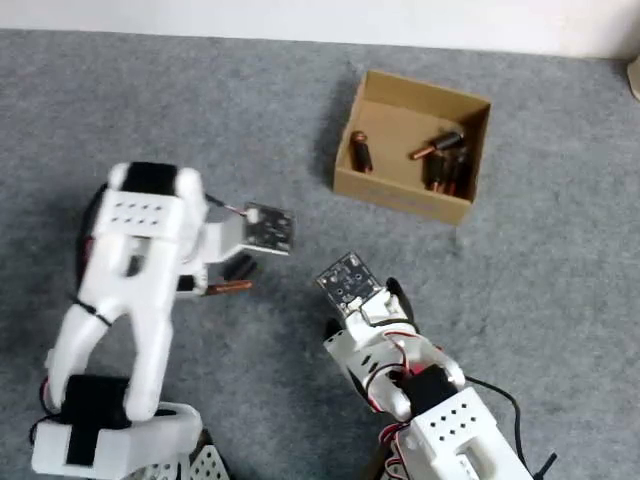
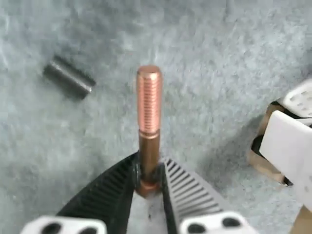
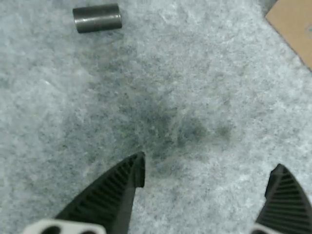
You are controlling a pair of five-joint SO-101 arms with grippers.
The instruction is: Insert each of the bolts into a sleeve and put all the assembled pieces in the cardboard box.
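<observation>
Work surface: a grey, felt-like mat (image 1: 560, 300) with a fibrous, mottled texture covers the whole table area in the high view. Far edge: the mat ends in a straight line against a white band (image 1: 300, 18) that runs the full width behind it. Right edge, near the far corner: a pale, rounded object (image 1: 636, 76) is cut off by the frame and cannot be identified. In the right wrist view, the mat shows a darker irregular patch (image 3: 161, 122); stain or shadow cannot be determined.
</observation>
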